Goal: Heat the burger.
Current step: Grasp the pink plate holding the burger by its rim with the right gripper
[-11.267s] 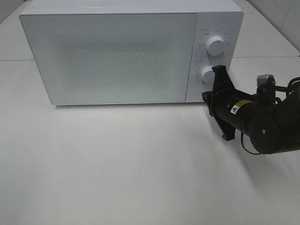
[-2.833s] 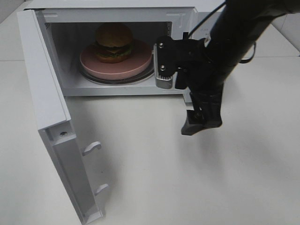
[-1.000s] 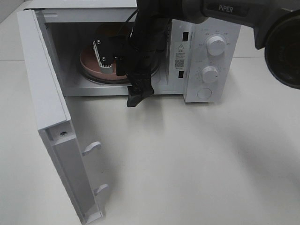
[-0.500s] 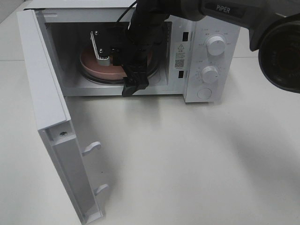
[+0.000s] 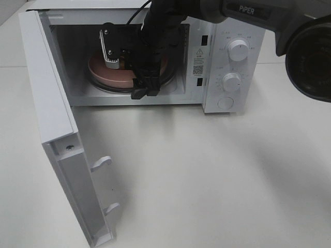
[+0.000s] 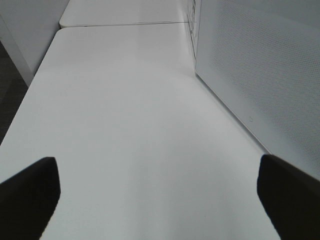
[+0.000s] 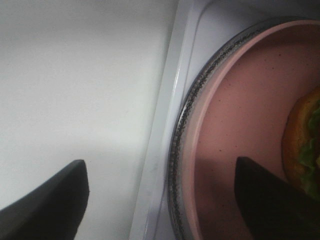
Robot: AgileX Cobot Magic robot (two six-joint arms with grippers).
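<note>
**Change:** since half a second ago the right gripper (image 7: 157,200) has gone slightly deeper into the cavity. The arm now hides the burger in the high view, where it was plainly seen earlier.

**Item 1:** white box-shaped microwave oven (image 5: 207,51), smooth casing, two round white knobs. Its speckled-window door (image 5: 51,113) is swung open toward 7 o'clock.

**Item 2:** small round burger (image 7: 302,145), brown bun and green lettuce, resting on a flat matte pink round plate (image 5: 101,72). The plate lies on a ribbed clear glass turntable (image 7: 187,135) inside the cavity.

**Item 3:** right gripper, black, reaching in from 1 o'clock. Jaws apart, astride the plate's rim and the sill, grasping nothing.

**Item 4:** left gripper (image 6: 160,200), dark fingers spread wide over the smooth white table (image 5: 207,181), released.
</note>
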